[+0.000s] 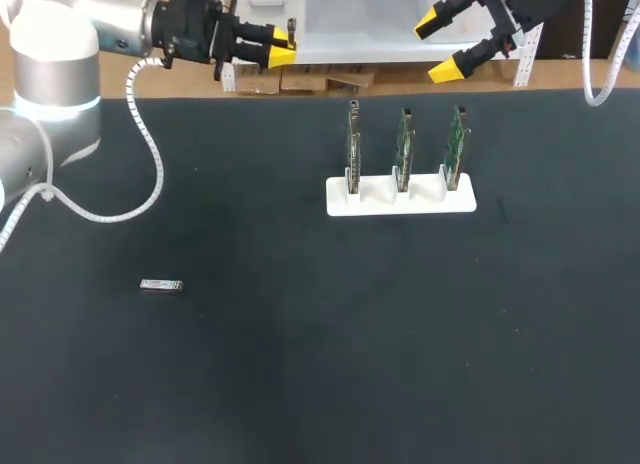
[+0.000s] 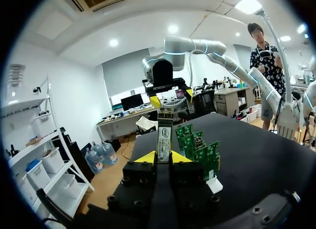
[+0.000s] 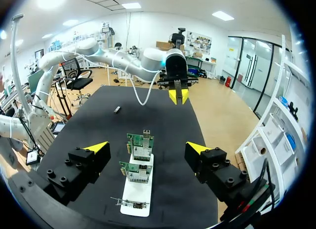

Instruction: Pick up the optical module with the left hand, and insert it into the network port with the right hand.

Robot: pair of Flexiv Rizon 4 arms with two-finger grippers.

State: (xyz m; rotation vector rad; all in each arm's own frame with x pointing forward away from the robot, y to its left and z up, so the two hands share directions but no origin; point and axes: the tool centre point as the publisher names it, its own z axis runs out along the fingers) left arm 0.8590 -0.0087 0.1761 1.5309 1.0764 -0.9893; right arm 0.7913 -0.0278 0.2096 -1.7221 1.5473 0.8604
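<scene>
My left gripper (image 1: 281, 50) hangs above the table's far left edge, shut on a silver optical module (image 1: 291, 30) that sticks out past its yellow tips. In the left wrist view the module (image 2: 164, 137) stands upright between the fingers of that gripper (image 2: 164, 158). My right gripper (image 1: 441, 47) is open and empty above the far edge, behind the rack. Three green network cards (image 1: 403, 144) stand upright in a white rack (image 1: 400, 200). In the right wrist view they (image 3: 139, 145) lie between and below the open fingers of the right gripper (image 3: 147, 148), with the left gripper (image 3: 177, 96) facing it.
A second optical module (image 1: 160, 285) lies flat on the black table (image 1: 330, 364) at the left, also seen as a small module (image 3: 117, 109) from the right wrist. The left arm's white cable (image 1: 150, 154) hangs over the table's far left.
</scene>
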